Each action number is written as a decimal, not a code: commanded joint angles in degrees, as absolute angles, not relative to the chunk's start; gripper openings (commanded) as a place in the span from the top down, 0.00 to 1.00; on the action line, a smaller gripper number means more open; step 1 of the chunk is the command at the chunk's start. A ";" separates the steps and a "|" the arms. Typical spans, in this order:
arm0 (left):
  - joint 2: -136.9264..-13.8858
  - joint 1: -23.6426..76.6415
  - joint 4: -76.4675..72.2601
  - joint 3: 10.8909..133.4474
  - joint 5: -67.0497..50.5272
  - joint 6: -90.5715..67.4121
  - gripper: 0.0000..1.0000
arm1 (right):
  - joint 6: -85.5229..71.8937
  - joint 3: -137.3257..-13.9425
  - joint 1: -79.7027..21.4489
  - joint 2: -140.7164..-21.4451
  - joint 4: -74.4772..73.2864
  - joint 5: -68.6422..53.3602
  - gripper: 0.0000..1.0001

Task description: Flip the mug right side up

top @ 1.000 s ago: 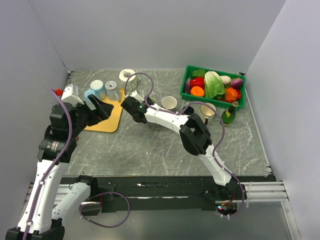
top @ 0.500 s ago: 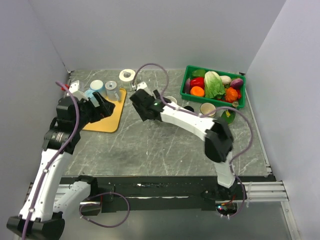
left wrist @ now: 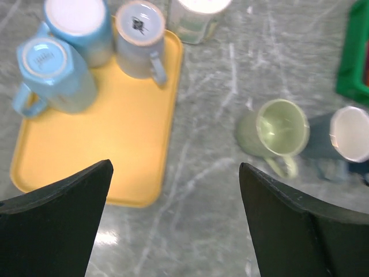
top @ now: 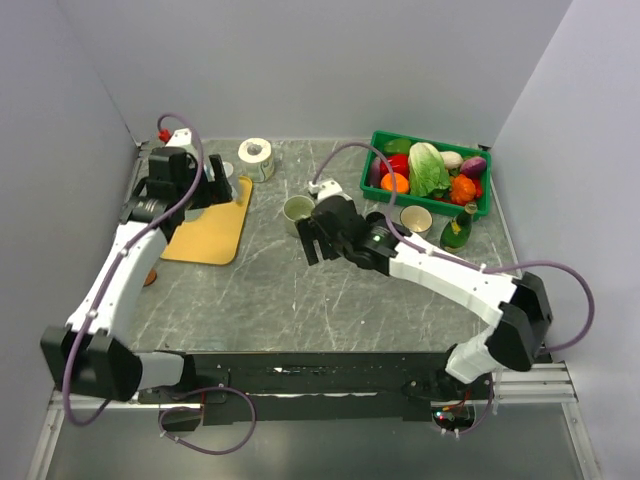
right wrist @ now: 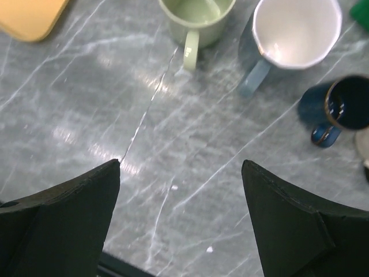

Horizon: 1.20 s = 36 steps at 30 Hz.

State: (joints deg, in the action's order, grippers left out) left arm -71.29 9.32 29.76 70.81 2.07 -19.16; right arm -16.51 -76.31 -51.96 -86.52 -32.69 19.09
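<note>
Three mugs stand base-up on the yellow tray [left wrist: 109,133] at the far left of the table [right wrist: 173,115]: pale blue mug [left wrist: 46,66], blue mug [left wrist: 78,20] and grey mug [left wrist: 138,37]. All three are inverted, with handles visible on the pale blue and grey ones. The blue and pale blue mugs are just beside each other (contact cannot be judged).

Off the tray, toward the table's middle, the green mug [left wrist: 275,128] stands upright, mouth up and inside empty, handle toward the near edge. Just beside it to the right is the white-lined blue mug [right wrist: 294,29], also mouth up. The dark blue mug [right wrist: 345,104] stands apart from that pair, upright.

Left gripper [left wrist: 176,167]: jaws spread wide, nothing between them, held above the near edge of the tray. The inverted mugs lie beyond its fingertips.

Right gripper [right wrist: 181,164]: jaws wide apart, empty, over bare table. It sits on the near side of the green mug, not touching it.

Other items:
- A paper roll [top: 256,153] stands upright just past the tray's far corner.
- A green crate [top: 372,160] of vegetables sits at far right.
- A bottle [top: 456,232] stands near the crate's front edge.
</note>
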 commanded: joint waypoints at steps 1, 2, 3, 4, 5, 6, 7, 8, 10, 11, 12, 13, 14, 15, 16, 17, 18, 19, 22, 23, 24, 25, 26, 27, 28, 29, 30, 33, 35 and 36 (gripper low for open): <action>-76.90 5.12 24.71 73.57 2.22 -10.57 0.04 | -19.33 -71.46 -51.59 -78.94 -27.69 15.65 0.07; -77.51 3.88 21.13 72.00 0.54 -9.50 0.04 | -19.68 -70.15 -51.68 -78.23 -27.51 15.64 0.07; -78.82 2.39 18.92 71.20 -1.13 -8.71 0.04 | -19.86 -69.53 -51.68 -77.53 -27.34 15.21 0.07; -79.53 0.63 17.59 70.84 -3.67 -9.66 0.04 | -19.95 -68.91 -51.68 -76.30 -27.25 15.03 0.07; -80.32 -4.17 16.01 71.45 -11.35 -11.23 0.04 | -20.04 -67.43 -51.59 -75.68 -26.55 14.86 0.07; -81.29 -6.13 15.04 71.54 -14.73 -12.73 0.04 | -20.04 -66.63 -51.59 -75.06 -26.19 14.59 0.06; -81.56 -7.63 13.38 71.28 -17.11 -13.88 0.04 | -20.13 -65.93 -51.59 -74.10 -26.02 14.59 0.06; -81.82 -7.73 11.36 69.89 -15.66 -14.06 0.04 | -20.30 -64.87 -51.59 -73.74 -25.84 14.59 0.06; -82.88 -7.82 8.35 68.82 -13.63 -13.19 0.04 | -20.56 -63.64 -51.50 -72.43 -25.67 14.50 0.05; -83.66 -8.00 8.52 68.64 -12.58 -12.66 0.04 | -20.91 -62.41 -51.59 -71.99 -25.32 14.41 0.05; -85.24 -8.00 9.05 68.56 -9.78 -12.22 0.04 | -21.09 -61.71 -51.59 -71.11 -24.62 14.41 0.05; -86.12 -8.35 8.97 68.38 -8.28 -11.43 0.04 | -21.27 -61.00 -51.68 -70.76 -24.17 14.07 0.05; -87.09 -8.70 8.44 67.42 -7.48 -11.34 0.04 | -21.62 -59.78 -51.51 -70.58 -23.65 13.71 0.05; -88.67 -9.05 7.57 66.80 -9.12 -11.42 0.04 | -21.80 -59.24 -51.50 -70.23 -22.86 13.36 0.05; -89.29 -9.66 5.30 66.01 -9.23 -11.86 0.04 | -22.14 -58.46 -51.59 -70.22 -22.50 12.92 0.04; -89.56 -9.75 3.27 63.66 -8.79 -12.30 0.04 | -22.24 -58.36 -51.50 -70.40 -22.24 12.57 0.04; -89.73 -9.93 1.69 62.50 -8.35 -12.22 0.04 | -22.41 -58.45 -51.59 -70.92 -22.24 12.39 0.04; -89.74 -10.02 -1.64 61.53 -7.39 -12.04 0.04 | -22.41 -58.80 -51.59 -71.19 -22.76 12.04 0.04; -89.91 -10.19 -4.04 58.36 -3.88 -10.64 0.04 | -22.59 -58.36 -51.59 -71.63 -22.77 11.87 0.04; -90.26 -10.11 -3.87 58.53 -3.00 -10.11 0.04 | -22.67 -58.19 -51.50 -71.54 -22.59 11.87 0.04; -90.96 -10.19 -3.78 58.71 -2.73 -9.59 0.04 | -22.76 -57.92 -51.50 -71.37 -22.33 11.52 0.04; -91.23 -10.20 -3.78 58.97 -0.72 -9.15 0.04 | -22.85 -57.75 -51.59 -71.37 -21.98 11.17 0.04; -91.40 -10.11 -4.04 59.32 -0.36 -9.14 0.04 | -22.94 -57.74 -51.50 -71.54 -21.71 10.90 0.04; -91.23 -10.11 -4.57 59.24 -0.26 -8.71 0.04 | -23.03 -57.83 -51.59 -71.98 -21.62 10.55 0.04; -90.97 -10.19 -5.09 58.63 -0.18 -8.53 0.04 | -23.03 -58.09 -51.59 -72.16 -21.62 10.46 0.04; -90.53 -10.11 -6.84 58.36 -0.18 -8.18 0.04 | -23.11 -58.27 -51.59 -72.85 -21.80 10.46 0.04; -90.53 -10.11 -7.38 58.10 -0.18 -7.30 0.04 | -23.12 -58.45 -51.59 -73.12 -21.80 10.46 0.04; -92.72 -10.20 -6.25 59.93 -0.18 -4.59 0.04 | -23.38 -59.15 -51.50 -74.26 -21.97 9.85 0.04; -94.30 -10.19 -5.54 61.96 -0.18 -3.96 0.04 | -23.82 -59.41 -51.59 -74.88 -22.06 9.49 0.04; -94.65 -10.11 -7.02 61.96 -0.44 -1.26 0.04 | -23.91 -59.41 -51.59 -75.14 -22.06 9.14 0.04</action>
